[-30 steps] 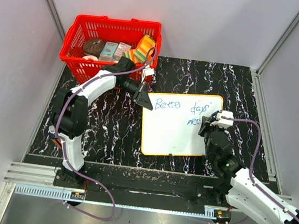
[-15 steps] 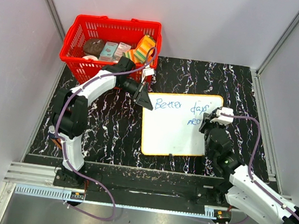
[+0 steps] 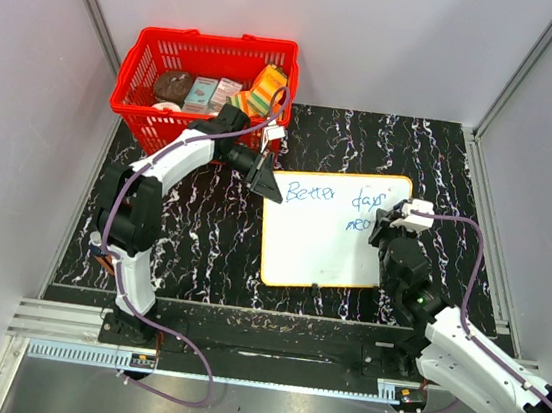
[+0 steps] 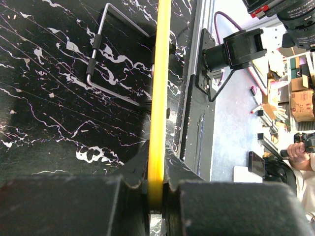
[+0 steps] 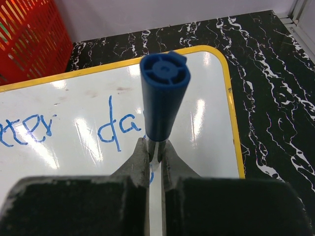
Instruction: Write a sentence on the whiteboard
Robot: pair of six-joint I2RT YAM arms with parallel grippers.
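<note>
On the mat [image 3: 202, 238] the whiteboard [image 3: 316, 252] stands lengthwise left-right

- Left arm [image 3: 159, 174], L of whiteboard [image 3: 321, 247]: white shell links, black joints, black base.
- Right arm [image 3: 473, 364], R of whiteboard: same white/black build, small green light on a black joint.
- Purple cable [image 3: 463, 227] runs along ea. arm.
- Left claw [image 3: 267, 185]: black, wedge-shaped fingers, white cam block behind.
- Right claw [image 5: 155, 160]: black body, dark tapered fingers.
</note>
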